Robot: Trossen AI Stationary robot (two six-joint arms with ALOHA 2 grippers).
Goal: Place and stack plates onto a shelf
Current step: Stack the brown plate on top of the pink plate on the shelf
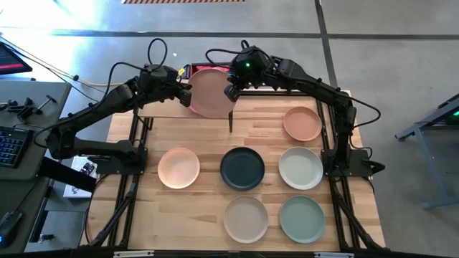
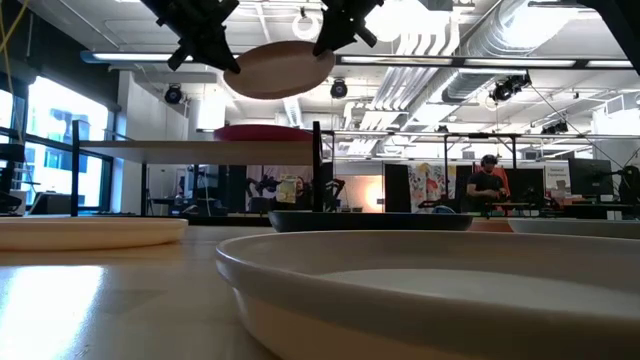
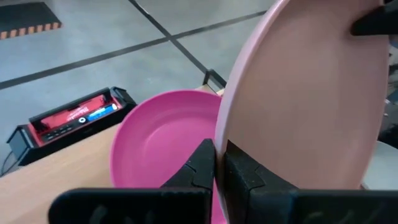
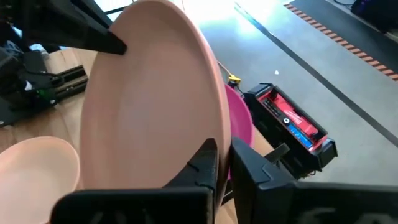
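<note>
On the shelf: one pink plate (image 3: pixel 165 140) lies on the shelf (image 2: pixel 200 148), the light board held up above the table.
In the air: a salmon plate (image 1: pixel 209 92) hangs just above the pink one and does not touch it.
Left gripper: the left gripper (image 3: pixel 219 167) is at the back of the table and is squeezed tight on one edge of the salmon plate.
Right gripper: the right gripper (image 4: pixel 225 163) is squeezed tight on the other edge of the same plate, so both arms carry it.
Tilt: in the low view the salmon plate looks nearly flat, but it is hard to be sure from that angle.
On the table: the orange plate (image 1: pixel 302 123), peach plate (image 1: pixel 178 168), charcoal plate (image 1: pixel 242 168), off-white plate (image 1: pixel 300 167), beige plate (image 1: pixel 245 218) and sage green plate (image 1: pixel 301 218) all lie flat, each apart from the others.
Done: one plate is in place.
Going on: I think the salmon plate is about to be set down on the pink one.
Left to do: six plates are not yet picked up, so most of the job is left.
Room on the shelf: the pink plate sits near the dark post (image 2: pixel 317 165), and the rest of the board looks bare.
</note>
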